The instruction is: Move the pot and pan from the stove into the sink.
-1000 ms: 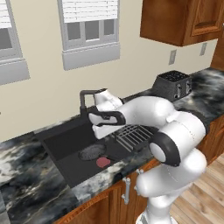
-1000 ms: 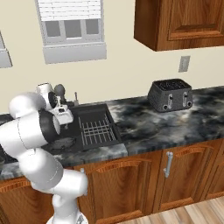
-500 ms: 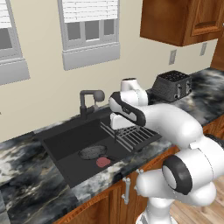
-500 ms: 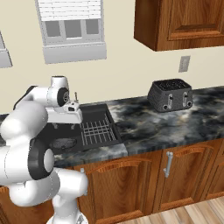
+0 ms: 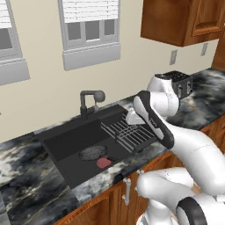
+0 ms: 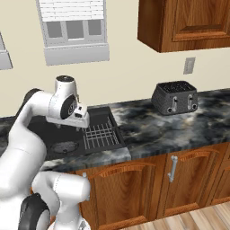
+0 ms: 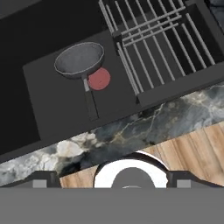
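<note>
Arm raised — fingers (image 5: pixel 132 117) wide apart

The arm is swinging up and away from the sink (image 5: pixel 61 151): a second ago the hand was hanging low over the basin close by the faucet (image 5: pixel 90 102); now the gripper (image 5: pixel 131 117) is riding higher, above the wire rack (image 5: pixel 127 132), toward 3 o'clock of its earlier spot in the left base view. The elbow is sinking and folding back toward the base, the wrist covering part of the toaster. The jaws are opening only a trifle wider, nothing between them.
</note>
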Robot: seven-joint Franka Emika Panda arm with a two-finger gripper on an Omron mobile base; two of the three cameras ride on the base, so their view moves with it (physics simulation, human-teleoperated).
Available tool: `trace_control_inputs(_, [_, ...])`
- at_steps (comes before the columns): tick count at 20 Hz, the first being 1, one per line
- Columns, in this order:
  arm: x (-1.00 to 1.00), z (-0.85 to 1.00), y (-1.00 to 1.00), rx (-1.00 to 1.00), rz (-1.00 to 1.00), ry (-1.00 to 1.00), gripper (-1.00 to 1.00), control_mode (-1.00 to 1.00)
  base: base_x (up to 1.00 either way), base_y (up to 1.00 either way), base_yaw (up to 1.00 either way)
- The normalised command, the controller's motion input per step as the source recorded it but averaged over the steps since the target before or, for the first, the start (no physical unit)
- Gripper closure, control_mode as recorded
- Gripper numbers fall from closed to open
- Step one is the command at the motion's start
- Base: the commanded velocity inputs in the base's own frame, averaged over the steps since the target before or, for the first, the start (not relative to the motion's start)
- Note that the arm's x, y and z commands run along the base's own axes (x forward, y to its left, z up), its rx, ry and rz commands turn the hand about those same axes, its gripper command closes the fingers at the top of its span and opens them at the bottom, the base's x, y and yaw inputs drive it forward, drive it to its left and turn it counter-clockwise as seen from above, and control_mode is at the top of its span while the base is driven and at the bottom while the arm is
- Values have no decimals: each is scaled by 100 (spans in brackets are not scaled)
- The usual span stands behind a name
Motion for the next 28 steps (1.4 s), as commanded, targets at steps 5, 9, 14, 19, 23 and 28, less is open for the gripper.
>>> trace_control_inputs(5, [-40, 0, -23, 12, 0, -50, -100, -100, 0, 0, 0])
trace_control_inputs(9, [-25, 2, -3, 2, 2, -22, -100, -100, 0, 0, 0])
trace_control_inputs(14, [0, 0, 0, 0, 0, 0, -100, 100, -4, -13, -5])
trace_control_inputs(19, [0, 0, 0, 0, 0, 0, -100, 100, -1, -52, -30])
trace_control_inputs(23, [0, 0, 0, 0, 0, 0, -100, 100, 7, -44, -40])
trace_control_inputs(28, [0, 0, 0, 0, 0, 0, -100, 100, 9, -42, -42])
